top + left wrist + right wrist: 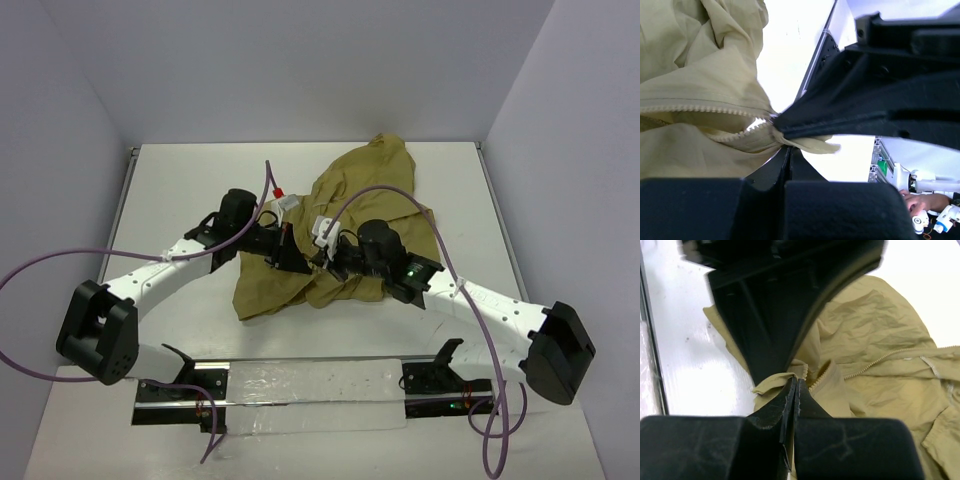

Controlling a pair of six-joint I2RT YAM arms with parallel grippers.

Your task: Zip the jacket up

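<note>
Thin olive-tan cloth jacket (372,190) lies heaped mid-tabletop (190,180), toward the far edge. Light, limp, likely slippery. My right tool pinches it where the cream zipper teeth (705,110) meet. My left tool is clamped on the hem alongside. Hem wants tension.

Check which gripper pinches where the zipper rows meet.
The right gripper: both tooth rows of the jacket converge where it clamps. The left gripper pinches the cloth beside them.

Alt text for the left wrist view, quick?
The left gripper, shut, pinches the jacket beside where its two unjoined zipper rows converge. The right gripper reaches in from upper right to that meeting point, with the white table behind.
</note>
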